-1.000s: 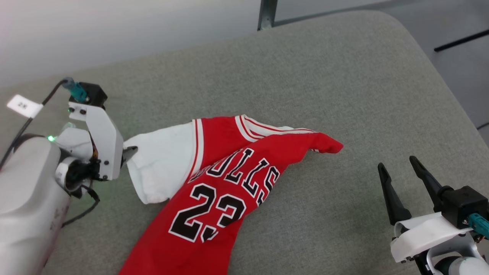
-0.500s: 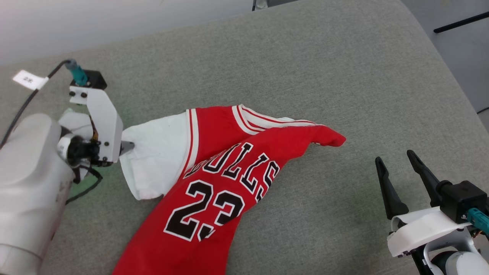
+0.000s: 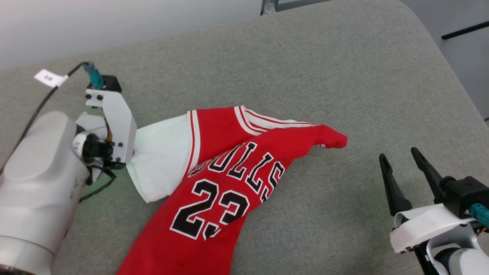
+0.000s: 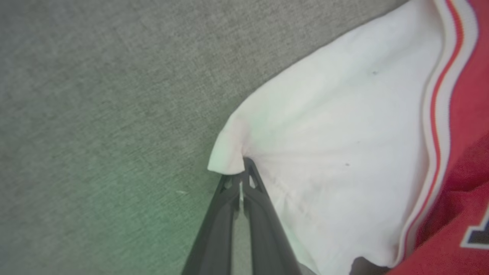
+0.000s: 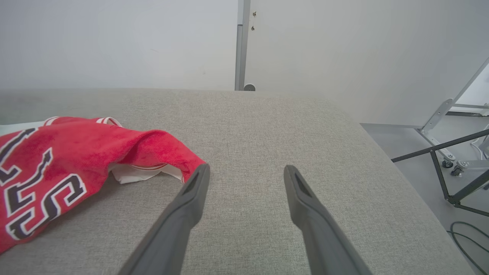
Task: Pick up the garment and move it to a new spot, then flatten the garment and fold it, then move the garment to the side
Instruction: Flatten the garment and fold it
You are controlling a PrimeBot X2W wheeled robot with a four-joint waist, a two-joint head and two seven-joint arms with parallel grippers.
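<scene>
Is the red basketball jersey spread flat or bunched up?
Bunched up. The red basketball jersey lies crumpled on the grey fabric surface, its lettered panel folded over the striped trim and the white part.

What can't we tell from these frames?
Head view: left gripper fingertips, hidden behind its own white bracket.
Head view: garment lower hem, cut off by the bottom edge.
Head view: cable tag text, too small.
Left wrist view: how much cloth is pinched, covered by the shut jaws.

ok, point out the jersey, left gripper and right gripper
jersey (image 3: 208, 208), head view, the 23 numerals
left gripper (image 4: 242, 176), left wrist view, shut fingertips pinching its white corner
right gripper (image 5: 246, 167), right wrist view, between open fingertips
</scene>
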